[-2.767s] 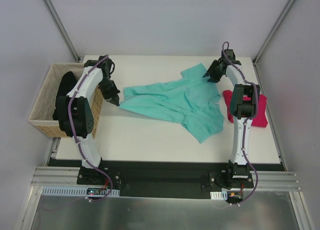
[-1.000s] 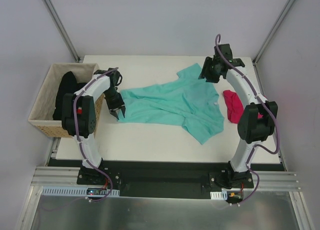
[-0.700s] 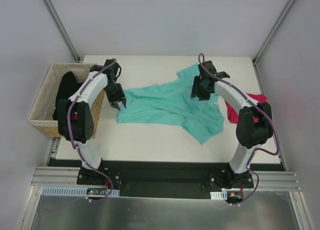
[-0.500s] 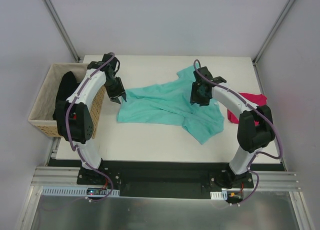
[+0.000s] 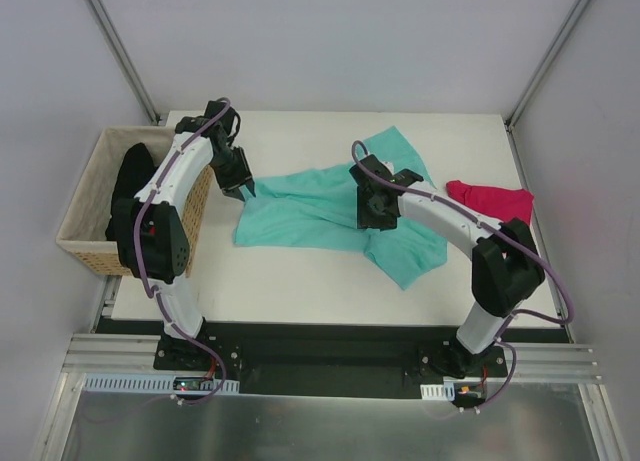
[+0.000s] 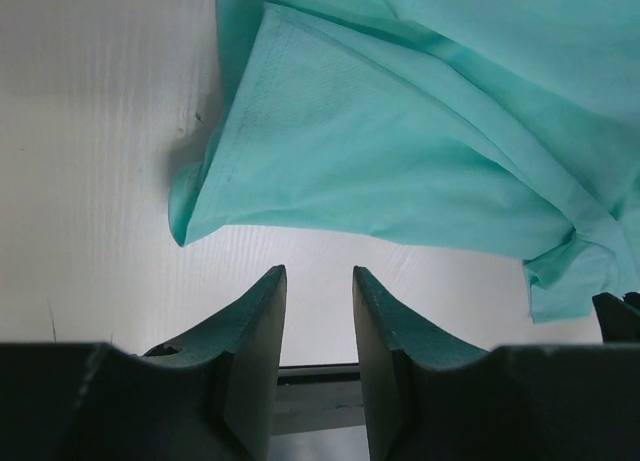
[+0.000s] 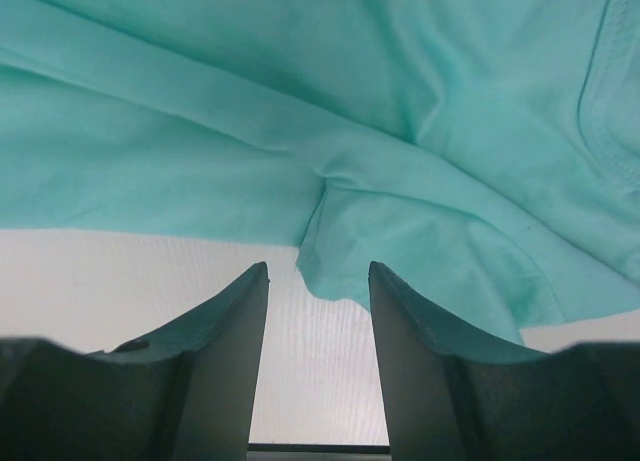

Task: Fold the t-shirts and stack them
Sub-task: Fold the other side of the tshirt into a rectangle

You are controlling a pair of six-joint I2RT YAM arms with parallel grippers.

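Your left gripper (image 5: 243, 187) and right gripper (image 5: 368, 216) have both swung in over the crumpled teal-green cloth t-shirt (image 5: 300, 211) on the white table (image 5: 300, 276). Jaws are half open and empty, so no fold's started yet.

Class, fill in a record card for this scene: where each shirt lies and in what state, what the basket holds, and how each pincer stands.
teal shirt: unfolded and rumpled, spread across the middle of the table
magenta shirt: folded flat at the table's right side
basket: beside the table's left edge, holding black cloth
left pincer: open, empty, at the teal shirt's left end
right pincer: open, empty, low over the teal shirt's middle
folding: teal shirt not yet done
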